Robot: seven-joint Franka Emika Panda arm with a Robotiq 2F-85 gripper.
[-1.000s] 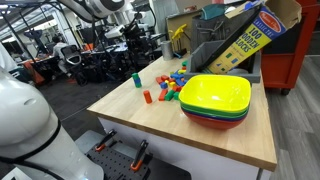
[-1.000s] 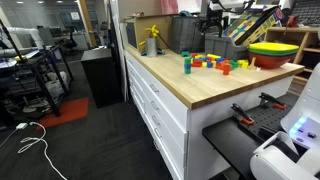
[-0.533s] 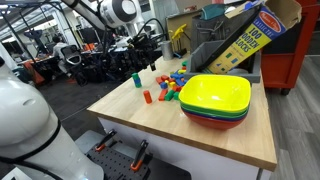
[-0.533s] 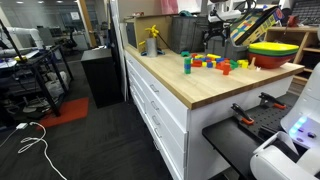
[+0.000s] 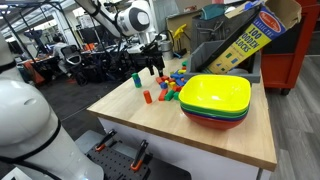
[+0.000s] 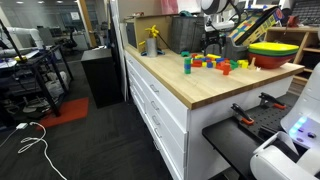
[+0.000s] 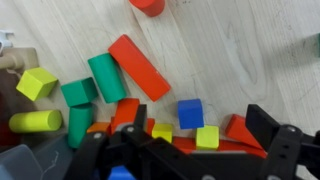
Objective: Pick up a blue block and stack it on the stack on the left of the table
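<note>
Claw (image 5: 152,64) hangs above the block pile on the far part of the table (image 5: 130,125). I see no contact with anything.

Wrist view: jaws stand apart, with one dark finger (image 7: 95,150) at 7 o'clock of the frame and its mate at 4 o'clock. Nothing is held between them.

The blue block (image 7: 190,113) lies flat on the table in the pile, free, just below frame centre and between the lines of the two fingers.
- A small yellow cube (image 7: 162,131) sits just beside it at 7 o'clock.
- A second yellow cube (image 7: 207,137) sits just beside it at 5 o'clock.
- A long red block (image 7: 140,67) lies tilted at 10 o'clock from it, with a green block (image 7: 107,77) alongside.
- A red cylinder (image 7: 148,5) is cut by the frame edge at 12 o'clock.

A scrap of blue at the bottom edge is half hidden by the claw. I cannot tell what it is.

The stack (image 5: 135,79) is green with a blue block in the middle and stands upright and alone, at 2 o'clock from the pile and clear of it. It also shows in an exterior view (image 6: 186,63).

In an exterior view, nested bowls (image 5: 215,100) sit at 4 o'clock from the pile.
</note>
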